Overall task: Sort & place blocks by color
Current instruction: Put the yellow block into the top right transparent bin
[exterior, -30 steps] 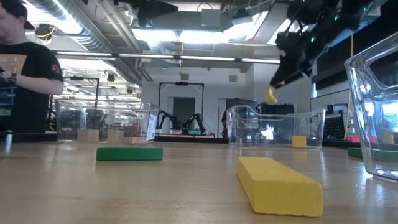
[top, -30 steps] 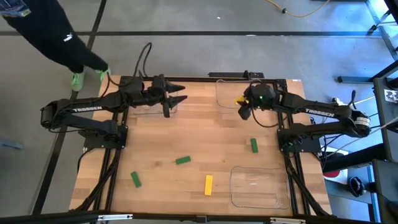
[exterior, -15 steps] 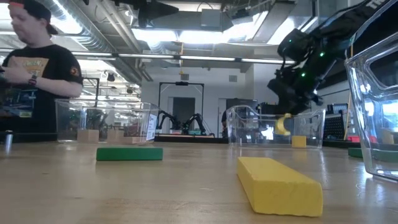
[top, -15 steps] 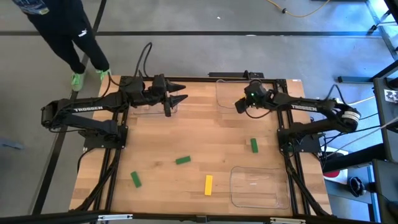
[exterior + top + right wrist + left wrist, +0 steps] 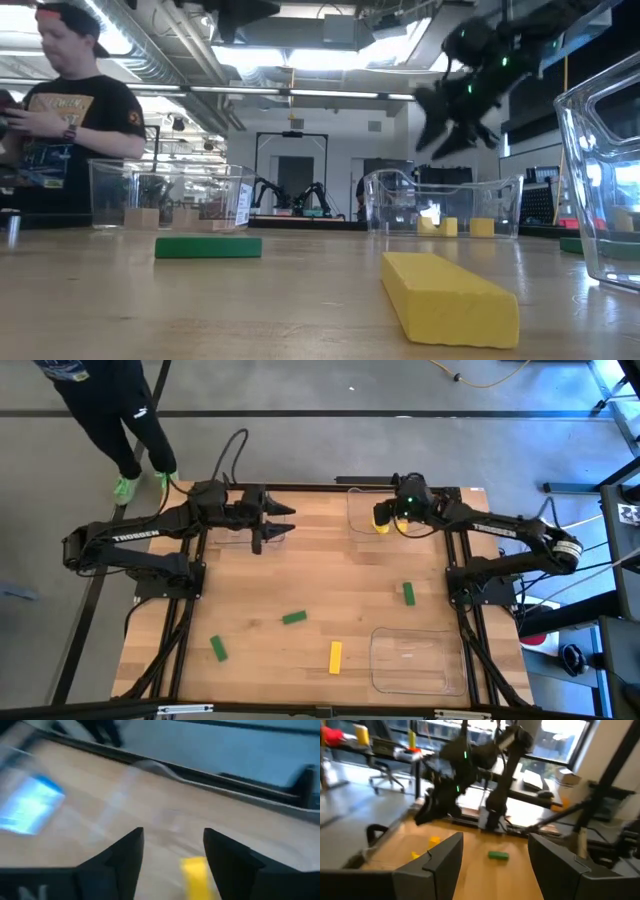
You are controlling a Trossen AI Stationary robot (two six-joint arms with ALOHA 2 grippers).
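Observation:
My right gripper hangs open above the far-right clear tray. A yellow block lies on that tray's floor below the fingers, beside another yellow block. My left gripper is held level and open over the far-left clear tray, which holds tan blocks. On the table lie three green blocks and a yellow bar.
A third clear tray stands at the near right. A person stands beyond the table's far left corner. Bare wood stretches across the table's middle.
My right gripper carried the yellow block toward the far edge, dipped into the far-right tray, rolled, opened and let go. The block now lies on the tray floor and the gripper has risen above it. My left gripper has turned slightly. The person has shifted in place.

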